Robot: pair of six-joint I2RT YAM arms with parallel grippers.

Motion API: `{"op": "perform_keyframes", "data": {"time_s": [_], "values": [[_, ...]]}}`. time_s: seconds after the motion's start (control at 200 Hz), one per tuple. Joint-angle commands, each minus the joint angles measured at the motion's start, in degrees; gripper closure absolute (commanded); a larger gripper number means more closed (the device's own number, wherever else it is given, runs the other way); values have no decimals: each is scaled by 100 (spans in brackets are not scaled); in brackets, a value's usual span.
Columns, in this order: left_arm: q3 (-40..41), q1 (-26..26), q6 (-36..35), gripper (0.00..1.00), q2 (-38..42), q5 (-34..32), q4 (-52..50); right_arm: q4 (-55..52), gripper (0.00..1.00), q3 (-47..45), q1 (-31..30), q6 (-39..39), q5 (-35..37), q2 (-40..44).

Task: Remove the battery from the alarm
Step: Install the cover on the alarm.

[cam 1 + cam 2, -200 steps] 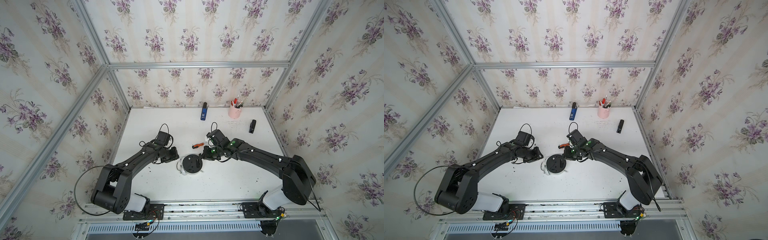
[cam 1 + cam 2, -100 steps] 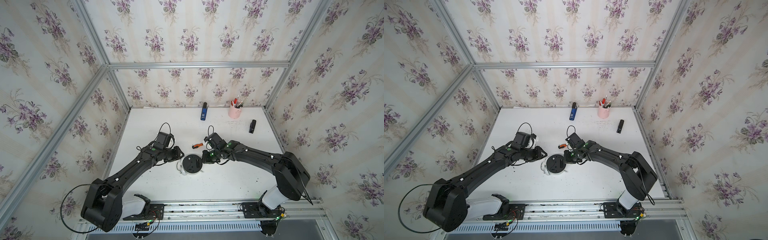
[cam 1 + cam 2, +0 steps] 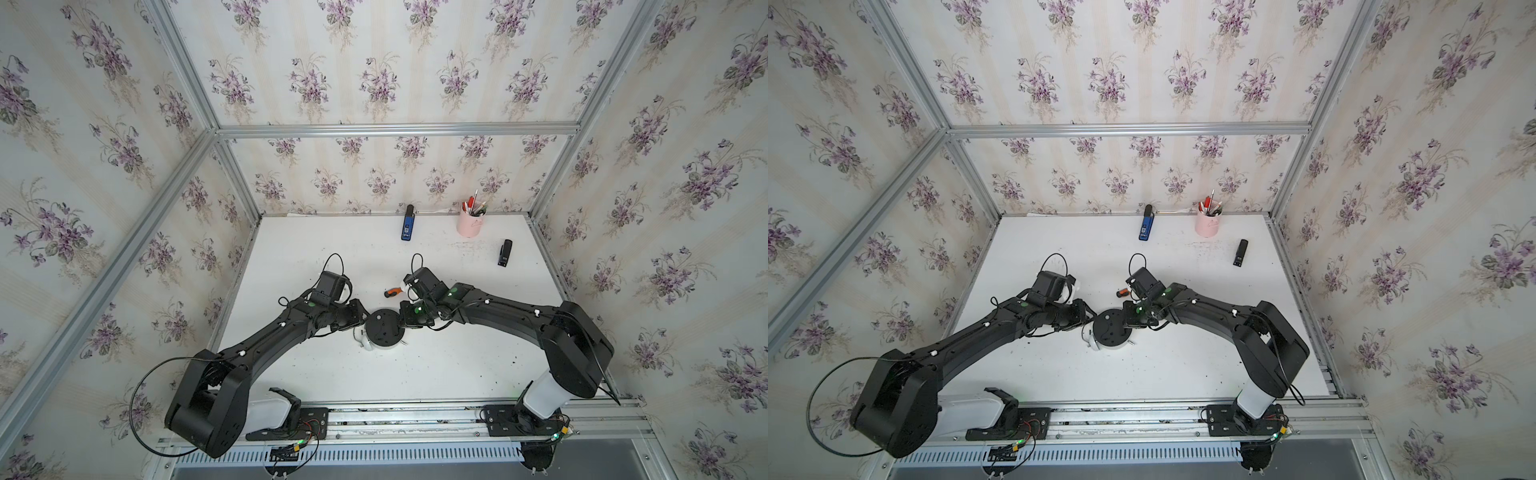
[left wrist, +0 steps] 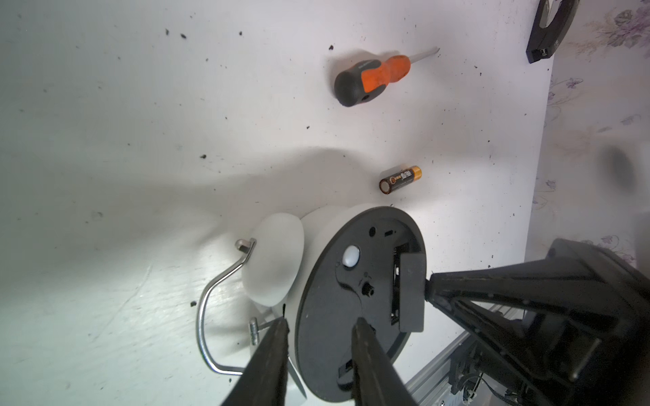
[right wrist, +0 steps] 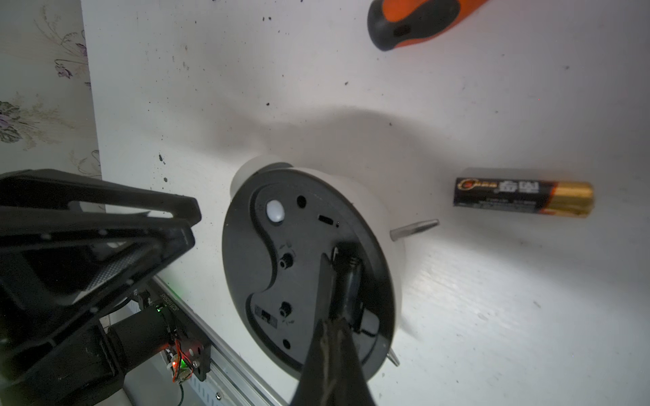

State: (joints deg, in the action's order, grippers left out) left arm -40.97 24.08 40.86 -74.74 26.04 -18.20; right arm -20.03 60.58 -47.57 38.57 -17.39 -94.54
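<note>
Beside the alarm (image 4: 355,302), the battery (image 4: 400,179) lies apart from both end effectors

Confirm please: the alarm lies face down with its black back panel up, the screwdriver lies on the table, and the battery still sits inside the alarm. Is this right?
Not quite. The battery is not inside the alarm; it lies on the table beside it, as both wrist views show. The rest holds: black back panel up, screwdriver on the table.

alarm (image 3: 384,328) dial — face-down, hidden
</note>
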Motion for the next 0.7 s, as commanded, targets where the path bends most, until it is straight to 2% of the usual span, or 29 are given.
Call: {"op": "perform_keyframes", "data": {"time_s": [0.0,0.694], "values": [[10,9,15,65,-31,85,175,-89,100,73,2,-76,95,-60],[19,45,-35,66,-105,83,159,-41,100,10,7,-31,163,-152]]}}
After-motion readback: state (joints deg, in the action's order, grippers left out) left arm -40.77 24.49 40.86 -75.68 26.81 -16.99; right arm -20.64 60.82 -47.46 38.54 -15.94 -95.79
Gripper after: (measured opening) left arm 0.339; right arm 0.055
